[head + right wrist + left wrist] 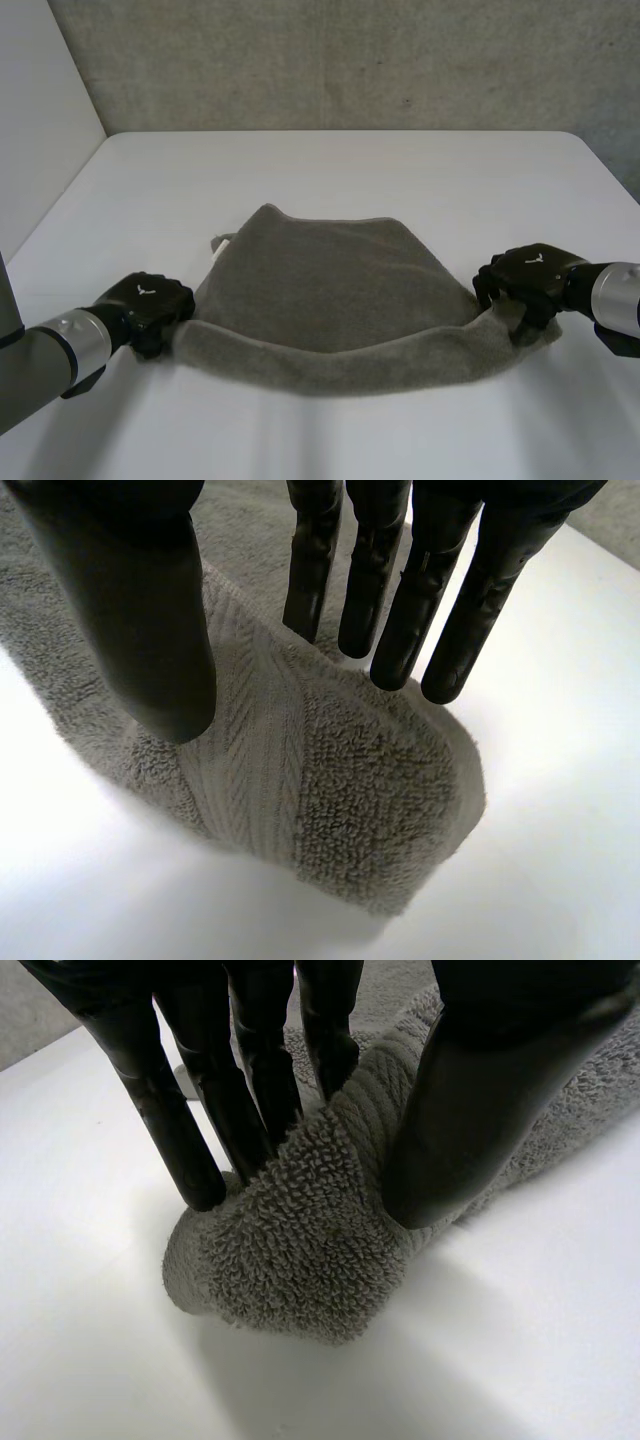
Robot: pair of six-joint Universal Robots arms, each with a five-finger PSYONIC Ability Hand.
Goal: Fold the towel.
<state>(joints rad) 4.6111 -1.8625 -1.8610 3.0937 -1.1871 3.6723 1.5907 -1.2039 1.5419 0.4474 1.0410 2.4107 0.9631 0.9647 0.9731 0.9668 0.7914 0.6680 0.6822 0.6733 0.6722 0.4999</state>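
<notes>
Towel (330, 280) lies in the middle of the table (350, 165), grey and thick-piled. Its far part is flat on the white top, and its near edge is gathered into a roll that runs from one hand to the other, bowing toward the robot between them. The left hand (152, 305) is at the towel's near left corner and the right hand (528, 278) at its near right corner. The two are well apart, with the width of the cloth between them.

In the left wrist view the straight fingers (195, 1150) stand on one side of the bunched corner and the thumb (455, 1130) on the other, so the terry loops are pinched between them. The corner's tip sticks out past the fingertips.

In the right wrist view the thumb of that hand presses one face of the corner and its fingers the other, clamping the cloth. A ribbed stripe (250, 770) runs across the towel there, beside the thumb.

A small white tag (222, 246) shows at the towel's far left corner. A grey wall (350, 60) stands behind the table.
</notes>
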